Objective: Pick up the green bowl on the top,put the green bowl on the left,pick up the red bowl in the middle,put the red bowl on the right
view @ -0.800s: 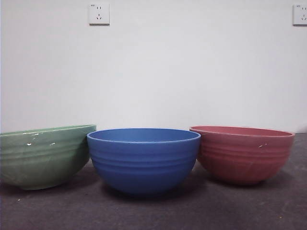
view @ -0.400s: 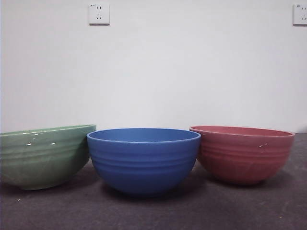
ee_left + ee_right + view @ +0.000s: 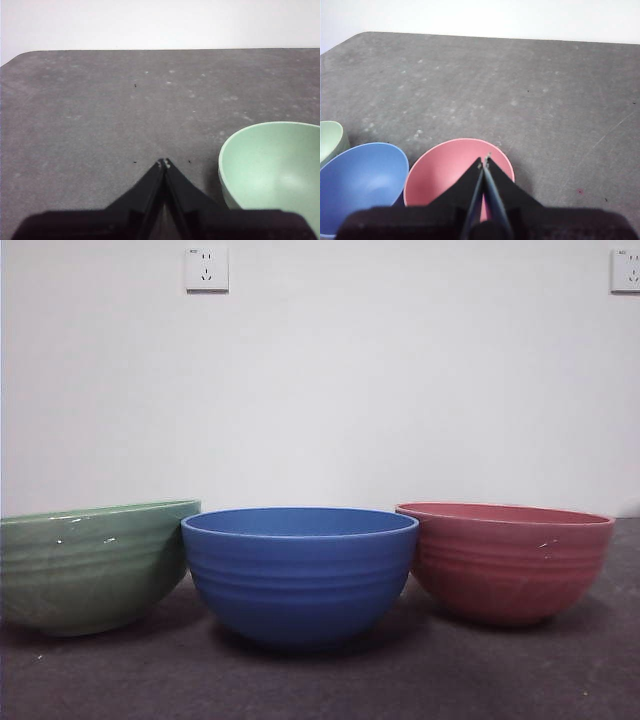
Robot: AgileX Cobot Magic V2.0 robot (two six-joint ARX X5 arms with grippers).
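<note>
Grey table, both claws closed, raised

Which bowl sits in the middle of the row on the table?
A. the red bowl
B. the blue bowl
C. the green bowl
B: in the front view the blue bowl stands between the green bowl on one side and the red bowl on the other.
</note>
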